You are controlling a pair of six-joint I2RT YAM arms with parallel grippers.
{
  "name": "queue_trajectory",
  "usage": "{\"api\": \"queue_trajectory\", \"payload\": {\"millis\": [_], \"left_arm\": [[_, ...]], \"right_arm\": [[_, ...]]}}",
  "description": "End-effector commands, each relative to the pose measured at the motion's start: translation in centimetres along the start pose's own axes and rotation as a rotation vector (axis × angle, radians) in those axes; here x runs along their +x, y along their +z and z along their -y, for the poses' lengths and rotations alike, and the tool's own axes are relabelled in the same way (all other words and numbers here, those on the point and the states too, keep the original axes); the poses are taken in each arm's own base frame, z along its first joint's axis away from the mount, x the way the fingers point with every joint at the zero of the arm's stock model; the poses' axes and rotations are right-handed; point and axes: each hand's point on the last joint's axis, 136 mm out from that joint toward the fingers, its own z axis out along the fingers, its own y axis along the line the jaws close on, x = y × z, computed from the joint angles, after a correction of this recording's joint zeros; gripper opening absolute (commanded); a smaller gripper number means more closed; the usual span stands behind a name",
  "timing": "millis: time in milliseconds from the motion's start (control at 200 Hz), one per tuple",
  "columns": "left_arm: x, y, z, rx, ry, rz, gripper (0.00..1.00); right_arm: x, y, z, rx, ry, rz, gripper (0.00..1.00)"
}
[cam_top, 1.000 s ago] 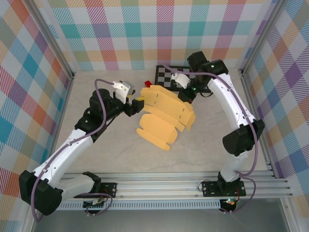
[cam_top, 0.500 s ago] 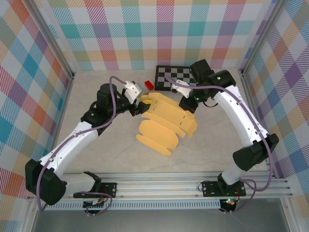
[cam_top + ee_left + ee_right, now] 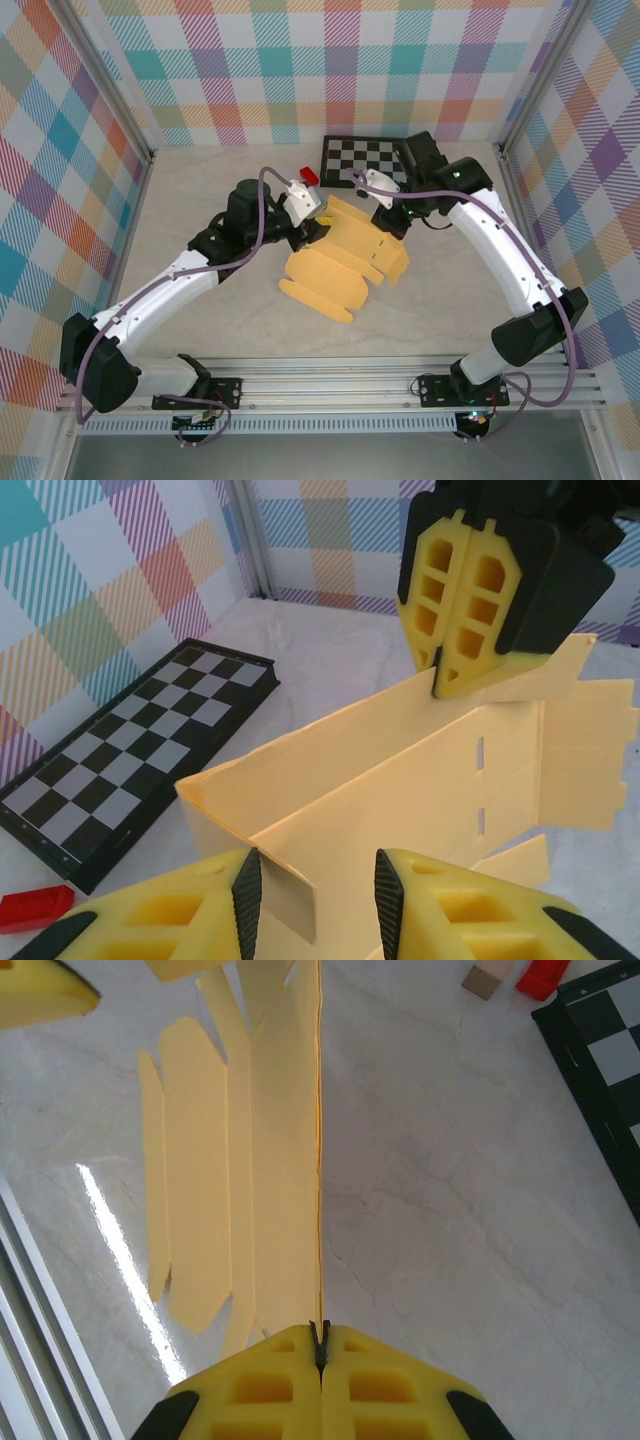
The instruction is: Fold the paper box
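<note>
Bright, even overhead light w/ only faint soft shadows, one white glare streak on the glossy counter (image 3: 450,1210) in right wrist view, pics sharp & colours clear throughout.

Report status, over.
Right gripper shut on box edge. Left gripper open, straddling a flap. Box partly folded. Nothing blocking.
</note>
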Motion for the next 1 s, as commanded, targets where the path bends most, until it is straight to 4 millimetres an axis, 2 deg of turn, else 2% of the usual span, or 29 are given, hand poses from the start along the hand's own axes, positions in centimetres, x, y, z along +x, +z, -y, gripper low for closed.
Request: {"api": "queue_trajectory", "payload": {"millis": [0,195,420,525,630,795,860,930,995], "left_arm": [[-0.4,0.7,-0.2,-0.038,-0.076,0.021,0.38],[0.3,2.3,-1.1,-0.098,-0.206,0.025,0.38],[0.1,3.4,-1.7,-0.107,-0.355,0.067,0.38],[-0.2,3.1,-1.5,-0.095,-0.413,0.083,0.41],[0.5,1.3,-2.3,-0.119,-0.468,0.068,0.41],[4.4,-2.5,-3.8,-0.205,-0.468,-0.021,0.45],[6.6,-3.6,-4.5,-0.251,-0.512,-0.046,0.46],[9.2,-4.0,-4.7,-0.303,-0.618,-0.082,0.42],[11.5,-3.4,-3.2,-0.259,-0.737,-0.113,0.41]], "right_arm": [[-1.1,-0.4,0.5,0.054,0.016,0.056,0.0],[-1.8,0.3,-0.7,0.018,-0.016,0.12,0.0],[-0.9,1.9,-1.1,-0.006,-0.037,0.095,0.0],[0.3,3.1,-1.1,-0.004,-0.079,0.068,0.0],[1.4,3.6,-0.7,0.004,-0.099,0.038,0.0],[1.3,3.6,-0.3,0.007,-0.132,0.043,0.0],[1.3,3.9,0.1,0.022,-0.145,0.04,0.0],[1.3,4.5,0.7,0.049,-0.154,0.037,0.0],[1.4,5.0,1.1,0.067,-0.173,0.034,0.0]]}}
